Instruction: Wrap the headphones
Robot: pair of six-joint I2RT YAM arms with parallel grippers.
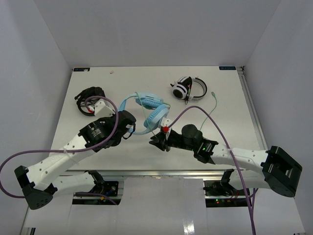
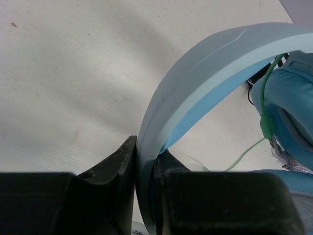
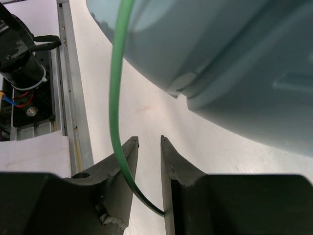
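The light blue headphones [image 1: 149, 111] are held up above the table's middle. Their thin pale green cable [image 1: 213, 117] runs off to the right. My left gripper [image 1: 131, 128] is shut on the wide headband [image 2: 205, 73], which is pinched between its fingers [image 2: 145, 147]. An ear cup [image 2: 293, 107] and the cable [image 2: 266, 117] show to the right. My right gripper [image 1: 157, 142] sits just in front of the near ear cup [image 3: 220, 49]. Its jaws [image 3: 149, 139] stand a narrow gap apart. The cable [image 3: 115, 98] crosses the left finger and dips into that gap, touching the right finger's inner face.
Black headphones [image 1: 89, 100] lie at the back left, behind my left arm. White-and-black headphones [image 1: 188, 89] lie at the back right. The table's metal front rail [image 3: 73, 98] runs close in front of my right gripper. White walls enclose the table on three sides.
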